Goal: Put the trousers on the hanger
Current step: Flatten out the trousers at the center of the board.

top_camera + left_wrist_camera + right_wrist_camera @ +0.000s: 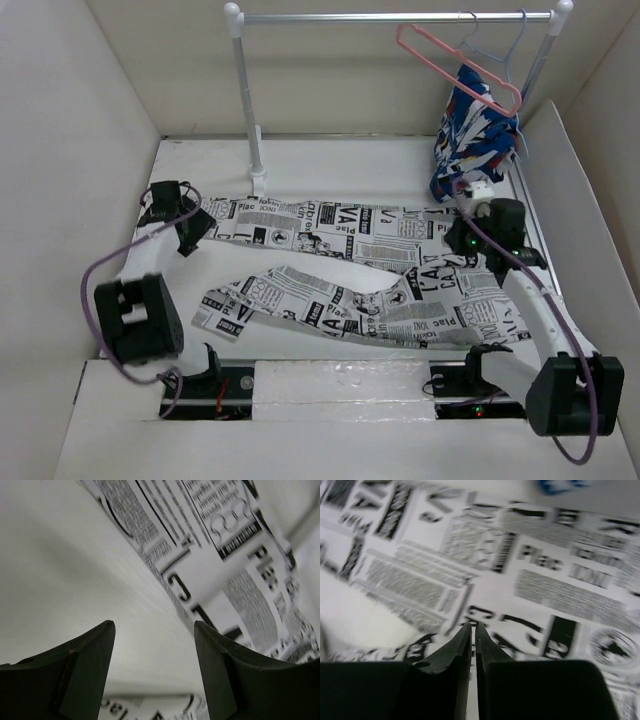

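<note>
Trousers point(380, 240) lie flat on the white surface point(330, 165), waist to the right, two legs running left with a gap between them, near leg rumpled. Left end effector point(190, 230) is at the cuff end of the far leg; wrist view shows its fingers point(85, 665) well apart over bare surface, printed fabric edge just beside the right one, not gripped. Right end effector point(468, 238) is at the waist end; wrist view shows its fingers point(455, 650) together with only a hairline gap, tips down at the print, can't tell if any fabric is pinched. Pink hanger point(460, 68) hangs tilted on the rail point(395, 17) at the back right, well apart from the trousers. Blue, white and red garment point(475, 130) hangs just below it
</note>
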